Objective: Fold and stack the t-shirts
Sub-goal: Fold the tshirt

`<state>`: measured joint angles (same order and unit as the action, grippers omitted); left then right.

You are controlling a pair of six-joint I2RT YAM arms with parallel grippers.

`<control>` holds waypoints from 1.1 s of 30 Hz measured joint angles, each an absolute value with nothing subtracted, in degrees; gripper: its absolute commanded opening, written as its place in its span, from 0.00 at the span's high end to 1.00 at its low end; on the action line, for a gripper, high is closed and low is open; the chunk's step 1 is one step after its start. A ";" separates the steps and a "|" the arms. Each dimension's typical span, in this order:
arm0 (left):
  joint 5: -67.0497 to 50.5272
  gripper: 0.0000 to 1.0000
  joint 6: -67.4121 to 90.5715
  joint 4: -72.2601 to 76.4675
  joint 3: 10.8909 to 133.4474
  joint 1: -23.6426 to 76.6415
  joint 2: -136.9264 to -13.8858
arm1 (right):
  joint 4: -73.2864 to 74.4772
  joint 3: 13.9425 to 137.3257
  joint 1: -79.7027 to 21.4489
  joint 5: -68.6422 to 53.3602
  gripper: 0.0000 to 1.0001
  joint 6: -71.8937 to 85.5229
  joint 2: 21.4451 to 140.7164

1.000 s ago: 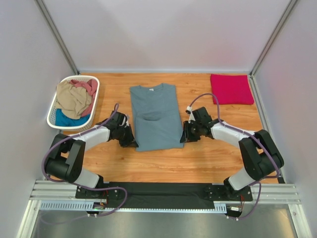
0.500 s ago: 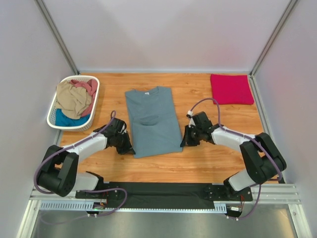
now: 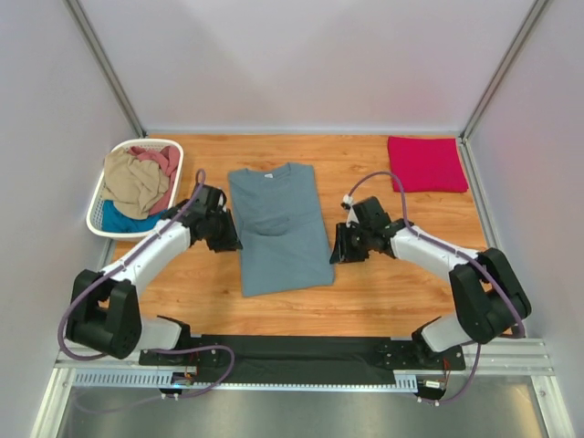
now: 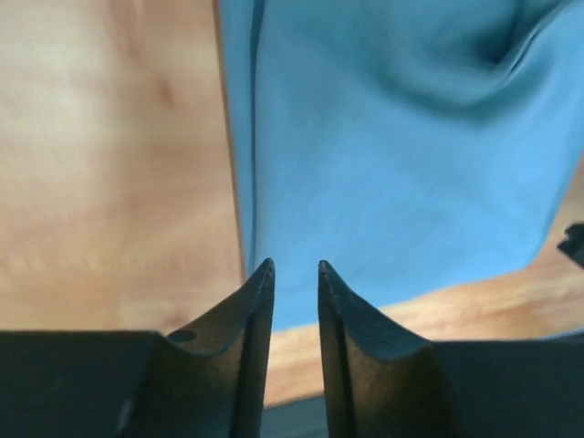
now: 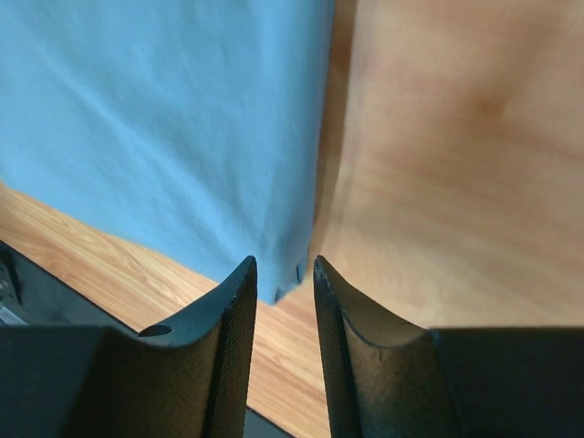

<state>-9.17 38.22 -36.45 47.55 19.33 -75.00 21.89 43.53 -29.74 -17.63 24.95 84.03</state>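
The left pincer (image 4: 294,266) is seen from its wrist camera with its two dark fingers drawn close together, only a narrow slit left between the tips. No cloth is seen rising into the slit. Just beyond the tips lies the left edge of the grey-blue shirt (image 4: 392,164).

The right pincer (image 5: 285,261) is held the same way, fingers almost together, at the shirt's right edge close to the lower corner. Whether any cloth is nipped there cannot be told.

From above, the grey-blue shirt (image 3: 278,233) is spread flat in the middle of the wooden table (image 3: 392,292), sleeves folded in, collar away from the arms, with one pincer at each long side. A folded crimson shirt (image 3: 426,164) is set at the far right corner. Tan (image 3: 132,182) and other crumpled shirts are heaped in a white basket (image 3: 96,212) at the far left.

The cloth is judged light, limp and prone to wrinkling or sliding on the wood. It would best be taken by both lower corners, through all layers, and lifted evenly.
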 measured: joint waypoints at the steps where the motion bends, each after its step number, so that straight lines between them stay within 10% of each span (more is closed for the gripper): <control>1: -9.21 0.72 37.28 -35.59 49.41 18.37 -75.92 | 22.02 44.95 -28.93 -17.91 0.65 24.21 84.36; 27: -10.61 0.66 20.47 -27.83 66.63 14.63 -103.92 | 21.52 78.13 -20.75 -28.40 0.70 8.43 117.05; 33: -11.99 0.99 20.45 -27.07 66.83 14.63 -105.47 | 21.41 78.83 -20.64 -28.86 0.90 8.03 117.84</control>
